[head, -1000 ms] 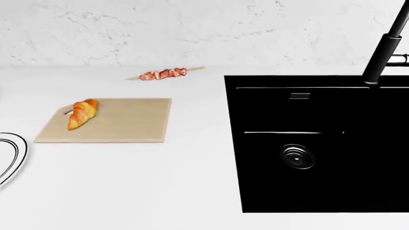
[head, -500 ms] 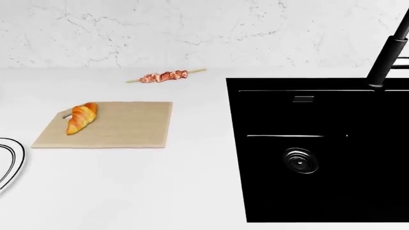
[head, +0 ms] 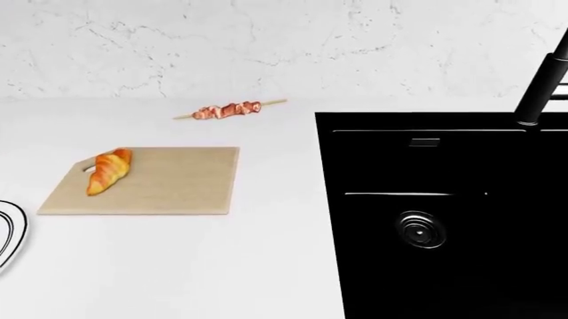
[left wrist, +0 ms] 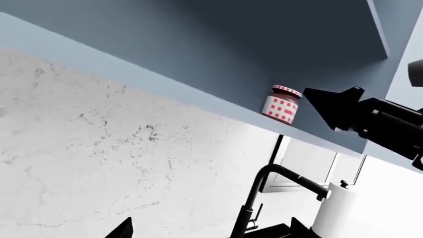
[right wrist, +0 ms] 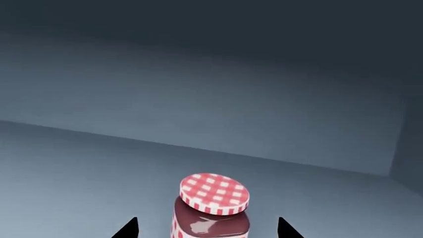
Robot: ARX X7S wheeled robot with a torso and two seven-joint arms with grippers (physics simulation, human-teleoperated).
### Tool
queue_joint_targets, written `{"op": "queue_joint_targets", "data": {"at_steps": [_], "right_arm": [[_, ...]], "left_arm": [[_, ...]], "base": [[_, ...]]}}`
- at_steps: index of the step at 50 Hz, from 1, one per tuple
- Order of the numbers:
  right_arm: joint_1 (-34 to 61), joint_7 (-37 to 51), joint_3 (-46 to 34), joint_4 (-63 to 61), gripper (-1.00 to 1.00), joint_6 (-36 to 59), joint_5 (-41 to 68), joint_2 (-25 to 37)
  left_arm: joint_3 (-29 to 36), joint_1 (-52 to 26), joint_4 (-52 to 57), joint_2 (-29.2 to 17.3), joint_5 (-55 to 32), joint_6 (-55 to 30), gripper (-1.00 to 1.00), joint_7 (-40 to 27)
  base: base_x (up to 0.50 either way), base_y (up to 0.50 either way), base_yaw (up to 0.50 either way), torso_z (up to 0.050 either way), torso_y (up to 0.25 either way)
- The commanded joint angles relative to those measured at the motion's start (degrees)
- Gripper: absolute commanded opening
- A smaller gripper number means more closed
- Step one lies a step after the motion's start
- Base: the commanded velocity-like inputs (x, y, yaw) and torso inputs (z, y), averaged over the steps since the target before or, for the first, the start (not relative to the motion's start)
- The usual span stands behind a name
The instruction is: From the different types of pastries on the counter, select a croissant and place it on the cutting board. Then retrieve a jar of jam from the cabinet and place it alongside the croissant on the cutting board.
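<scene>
One croissant point(head: 108, 171) lies on the board point(head: 169, 181) in the head view, at the board's left end beside the handle hole. The board rests flat on the white table point(head: 177, 266). A meat skewer point(head: 228, 109) lies farther back near the wall, well apart from the board. A black sink point(head: 443, 212) fills the right side, with a black faucet point(head: 543, 80) at its far edge, and a plate rim point(head: 10, 232) shows at the left edge. Neither end effector appears here.

From the left wrist, the jar point(left wrist: 282, 104) stands upright on the cabinet shelf point(left wrist: 198, 94), near its front edge. The right end effector point(left wrist: 317, 101) is level with the jar, its pointed tip just beside it; whether they touch cannot be told. Only two dark tips of the left end effector point(left wrist: 208, 229) show, spread wide apart and holding nothing.

From the right wrist, the jar point(right wrist: 213, 206) sits between the two finger tips point(right wrist: 129, 229), which stand apart on either side with gaps, released.
</scene>
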Motion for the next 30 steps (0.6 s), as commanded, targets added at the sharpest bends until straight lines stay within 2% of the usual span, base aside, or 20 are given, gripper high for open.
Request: {"op": "queue_joint_targets", "data": {"at_steps": [1,30], "right_arm": [[0.0,0.1,0.0,0.7,1.0,-0.4,0.2,-0.1],[0.0,1.0,-0.1,3.1,1.0,-1.7,1.3,0.2]], "left_arm": [[0.2,0.0,0.1,-0.1,-0.1,0.2,1.0,0.0],[0.8,0.6,-0.8,0.0,1.6,0.1,1.0,2.0]], "base": [[0.05,0.0,0.0,0.0,0.0],[0.07,0.0,0.0,0.0,0.0]]}}
